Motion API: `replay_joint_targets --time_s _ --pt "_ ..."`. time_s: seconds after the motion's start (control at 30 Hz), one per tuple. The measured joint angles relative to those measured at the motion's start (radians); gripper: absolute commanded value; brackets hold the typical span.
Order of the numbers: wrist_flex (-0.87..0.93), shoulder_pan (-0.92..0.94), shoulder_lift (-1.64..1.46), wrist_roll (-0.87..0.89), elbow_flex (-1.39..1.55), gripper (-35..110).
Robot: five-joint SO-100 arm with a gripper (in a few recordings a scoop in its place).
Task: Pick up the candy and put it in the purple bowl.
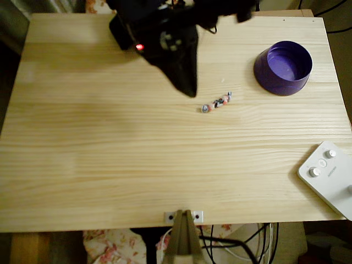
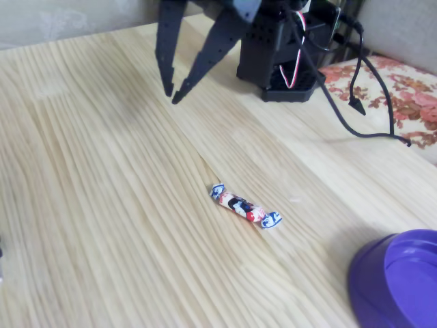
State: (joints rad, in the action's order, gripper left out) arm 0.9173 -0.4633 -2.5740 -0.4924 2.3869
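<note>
Candy (image 2: 246, 206) lies free on table (image 2: 102, 205); hand (image 2: 173, 92) empty, tips closed; purple bowl (image 2: 396, 280) cut off by fixed view edge

You have bare table (image 1: 110, 165) all around the candy (image 1: 216, 103); nothing blocks your gripper (image 2: 172, 93) from it. Toward the purple bowl (image 1: 283, 67) the wood lies open; the white box (image 1: 329, 176) sits well apart.

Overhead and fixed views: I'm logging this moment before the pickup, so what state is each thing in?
Hand: closed, empty, tips pointing down above the table, apart from the candy.
Candy: wrapped, lying flat on the table, untouched.
Purple bowl: upright, empty.
White box with knobs: flat at the table's corner, partly over the edge.
Table: bare wood.
</note>
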Motion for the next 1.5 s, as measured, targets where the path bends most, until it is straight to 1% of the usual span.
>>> replay_joint_targets --time_s 0.1,0.2,0.37,0.6,0.7,0.87,1.13,1.3,1.5 --pt "-0.017 0.02 0.06 0.006 -0.061 0" --pt "-0.041 0.052 0.186 -0.034 -0.11 0" --pt "-0.049 -0.031 0.33 -0.153 -0.117 0" --pt "-0.044 -0.089 0.512 -0.373 -0.201 3" --pt "-0.011 -0.097 0.56 -0.454 -0.252 5" --pt "0.074 -0.178 0.598 -0.572 -0.339 7" --pt "0.23 -0.249 0.664 -0.718 -0.442 17" --pt "0.261 -0.249 0.746 -0.772 -0.479 17" --pt "0.267 -0.279 0.827 -0.785 -0.488 17"
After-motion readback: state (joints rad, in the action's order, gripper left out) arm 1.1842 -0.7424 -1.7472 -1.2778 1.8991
